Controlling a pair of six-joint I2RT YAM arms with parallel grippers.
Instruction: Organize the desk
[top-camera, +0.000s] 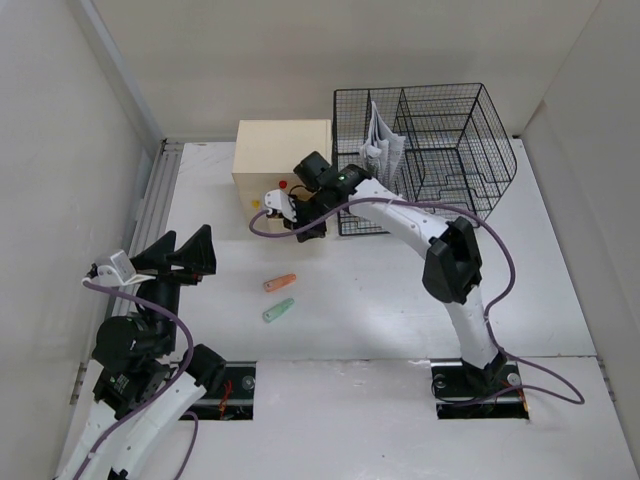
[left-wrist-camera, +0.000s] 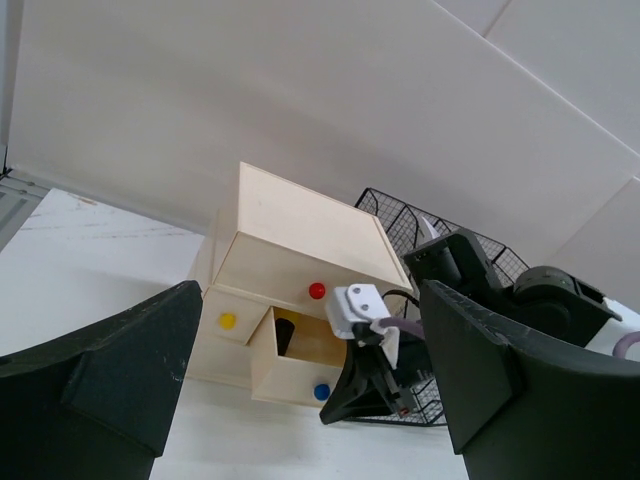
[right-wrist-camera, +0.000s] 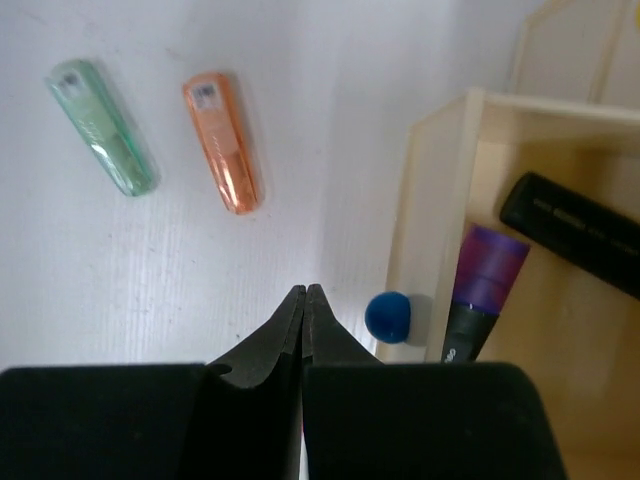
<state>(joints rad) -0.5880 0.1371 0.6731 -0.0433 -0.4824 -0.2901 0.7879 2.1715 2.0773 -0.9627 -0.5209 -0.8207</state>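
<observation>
The right gripper (right-wrist-camera: 303, 292) is pinched fully together on nothing, its tips just beside the blue knob (right-wrist-camera: 388, 315) of the open drawer (right-wrist-camera: 440, 200). The left gripper (top-camera: 188, 245) gapes wide and empty above the white desk (top-camera: 380, 320), which spreads beneath both arms. An orange highlighter (right-wrist-camera: 222, 140) and a green highlighter (right-wrist-camera: 102, 125) lie on it.

You see a matte white desk (top-camera: 380, 300), a cream wooden drawer box (top-camera: 282, 145) with a red knob (left-wrist-camera: 316, 290), yellow knob (left-wrist-camera: 227, 320) and blue knob (right-wrist-camera: 388, 315), a black wire mesh rack (top-camera: 440, 150), a translucent orange marker (right-wrist-camera: 222, 142), and a translucent mint-green marker (right-wrist-camera: 102, 127).
</observation>
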